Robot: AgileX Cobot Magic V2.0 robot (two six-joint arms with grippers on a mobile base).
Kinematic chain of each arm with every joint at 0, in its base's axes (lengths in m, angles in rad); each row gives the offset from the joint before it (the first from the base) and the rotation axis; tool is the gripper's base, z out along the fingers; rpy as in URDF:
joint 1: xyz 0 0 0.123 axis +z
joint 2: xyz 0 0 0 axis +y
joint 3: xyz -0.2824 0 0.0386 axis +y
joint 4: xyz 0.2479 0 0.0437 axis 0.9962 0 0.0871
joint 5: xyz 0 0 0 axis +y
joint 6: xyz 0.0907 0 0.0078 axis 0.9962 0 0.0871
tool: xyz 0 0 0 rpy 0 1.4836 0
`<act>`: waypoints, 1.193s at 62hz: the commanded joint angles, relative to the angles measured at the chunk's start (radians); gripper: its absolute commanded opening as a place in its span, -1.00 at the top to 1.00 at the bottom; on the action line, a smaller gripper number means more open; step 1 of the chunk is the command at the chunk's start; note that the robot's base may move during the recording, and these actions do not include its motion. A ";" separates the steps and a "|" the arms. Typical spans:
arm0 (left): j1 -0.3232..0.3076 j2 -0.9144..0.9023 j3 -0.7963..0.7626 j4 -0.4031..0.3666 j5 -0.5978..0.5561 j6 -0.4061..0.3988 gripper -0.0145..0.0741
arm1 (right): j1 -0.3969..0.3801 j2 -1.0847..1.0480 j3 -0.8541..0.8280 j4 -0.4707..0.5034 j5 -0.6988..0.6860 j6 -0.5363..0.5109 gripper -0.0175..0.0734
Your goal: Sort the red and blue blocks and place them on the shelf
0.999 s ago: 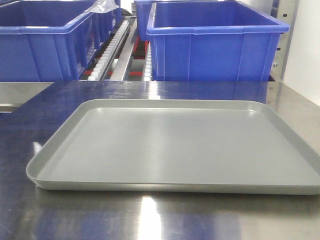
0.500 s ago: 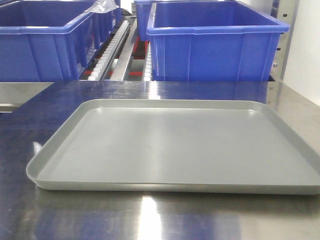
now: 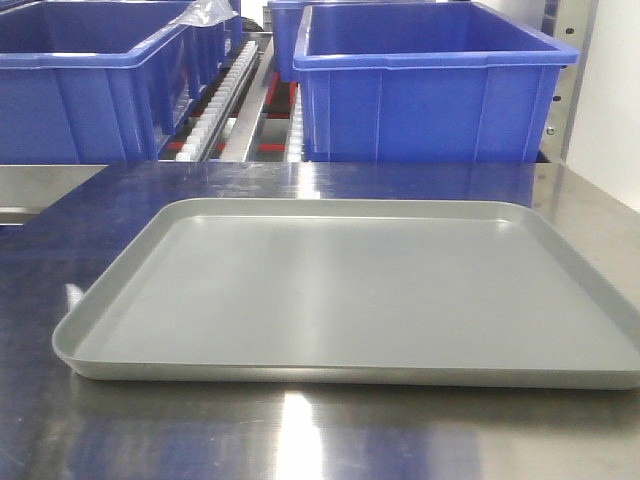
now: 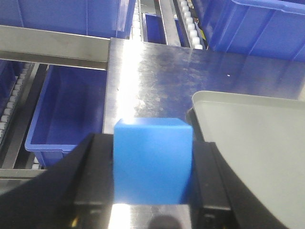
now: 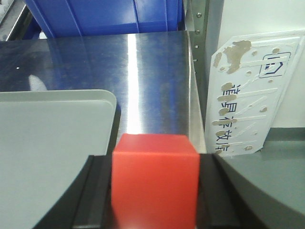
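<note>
Left gripper [image 4: 151, 172] pinches the sky-blue matte cube [image 4: 152, 152], right gripper [image 5: 155, 193] the bright red cube [image 5: 155, 174]; 0 of 2 on the far steel shelf [image 3: 252, 115]

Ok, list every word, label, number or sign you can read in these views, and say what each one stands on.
White sign beside the steel table, right wrist view: a row of dark Chinese characters and a small outlined logo, too peeled and blurred to quote.
Blue block, red block, grey tray, blue bins: no text visible.
</note>
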 commanded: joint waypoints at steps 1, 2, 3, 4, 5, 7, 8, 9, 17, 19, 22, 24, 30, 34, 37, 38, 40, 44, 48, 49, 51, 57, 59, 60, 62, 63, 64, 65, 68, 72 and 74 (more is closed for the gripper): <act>0.000 0.003 -0.030 0.005 -0.089 -0.002 0.39 | -0.005 0.000 -0.029 -0.015 -0.089 -0.007 0.47; 0.000 0.003 -0.030 0.005 -0.089 -0.002 0.39 | -0.005 0.000 -0.029 -0.015 -0.089 -0.007 0.47; 0.000 0.003 -0.030 0.005 -0.089 -0.002 0.39 | -0.005 0.000 -0.029 -0.015 -0.089 -0.007 0.47; 0.000 0.003 -0.030 0.005 -0.089 -0.002 0.39 | -0.005 0.000 -0.029 -0.015 -0.089 -0.007 0.47; 0.000 0.003 -0.030 0.005 -0.089 -0.002 0.39 | -0.005 0.000 -0.029 -0.015 -0.089 -0.007 0.47; 0.000 0.003 -0.030 0.005 -0.089 -0.002 0.39 | -0.005 0.000 -0.029 -0.015 -0.089 -0.007 0.47; 0.000 0.003 -0.030 0.005 -0.089 -0.002 0.39 | -0.005 0.000 -0.029 -0.015 -0.089 -0.007 0.47; 0.000 0.003 -0.030 0.005 -0.089 -0.002 0.39 | -0.005 0.000 -0.029 -0.015 -0.089 -0.007 0.47; 0.000 0.003 -0.030 0.005 -0.089 -0.002 0.39 | -0.005 0.000 -0.029 -0.015 -0.089 -0.007 0.47; 0.000 0.003 -0.030 0.005 -0.089 -0.002 0.39 | -0.005 0.000 -0.029 -0.015 -0.089 -0.007 0.47; 0.000 0.003 -0.030 0.005 -0.089 -0.002 0.39 | -0.005 0.000 -0.029 -0.015 -0.089 -0.007 0.47; 0.000 0.003 -0.030 0.005 -0.089 -0.002 0.39 | -0.005 0.000 -0.029 -0.015 -0.089 -0.007 0.47; 0.000 0.003 -0.030 0.005 -0.089 -0.002 0.39 | -0.005 0.000 -0.029 -0.015 -0.089 -0.007 0.47; 0.000 0.003 -0.030 0.005 -0.089 -0.002 0.39 | -0.005 0.000 -0.029 -0.015 -0.089 -0.007 0.47; 0.000 0.003 -0.030 0.005 -0.089 -0.002 0.39 | -0.005 0.000 -0.029 -0.015 -0.089 -0.007 0.47; 0.000 0.003 -0.030 0.005 -0.089 -0.002 0.39 | -0.005 0.000 -0.029 -0.015 -0.089 -0.007 0.47; 0.000 0.003 -0.030 0.005 -0.089 -0.002 0.39 | -0.005 0.000 -0.029 -0.015 -0.089 -0.007 0.47; 0.000 0.003 -0.030 0.005 -0.089 -0.002 0.39 | -0.005 0.000 -0.029 -0.015 -0.089 -0.007 0.47; 0.000 0.003 -0.030 0.005 -0.089 -0.002 0.39 | -0.005 0.000 -0.029 -0.015 -0.089 -0.007 0.47; 0.000 0.003 -0.030 0.005 -0.089 -0.002 0.39 | -0.005 0.000 -0.029 -0.015 -0.089 -0.007 0.47; 0.000 0.003 -0.030 0.005 -0.089 -0.002 0.39 | -0.005 0.000 -0.029 -0.015 -0.089 -0.007 0.47; 0.000 0.003 -0.030 0.005 -0.089 -0.002 0.39 | -0.005 0.000 -0.029 -0.015 -0.089 -0.007 0.47; 0.000 0.003 -0.030 0.005 -0.089 -0.002 0.39 | -0.005 0.000 -0.029 -0.015 -0.089 -0.007 0.47; 0.000 0.003 -0.030 0.005 -0.089 -0.002 0.39 | -0.005 0.000 -0.029 -0.015 -0.089 -0.007 0.47; 0.000 0.003 -0.030 0.005 -0.089 -0.002 0.39 | -0.005 0.000 -0.029 -0.015 -0.089 -0.007 0.47; 0.000 0.003 -0.030 0.005 -0.089 -0.002 0.39 | -0.005 0.000 -0.029 -0.015 -0.089 -0.007 0.47; 0.000 0.003 -0.030 0.005 -0.089 -0.002 0.39 | -0.005 0.000 -0.029 -0.015 -0.089 -0.007 0.47; 0.000 0.003 -0.030 0.005 -0.089 -0.002 0.39 | -0.005 0.000 -0.029 -0.015 -0.089 -0.007 0.47; 0.000 0.003 -0.030 0.005 -0.089 -0.002 0.39 | -0.005 0.000 -0.029 -0.015 -0.089 -0.007 0.47; 0.000 0.003 -0.030 0.005 -0.089 -0.002 0.39 | -0.005 0.000 -0.029 -0.015 -0.089 -0.007 0.47; 0.000 0.003 -0.030 0.005 -0.089 -0.002 0.39 | -0.005 0.000 -0.029 -0.015 -0.089 -0.007 0.47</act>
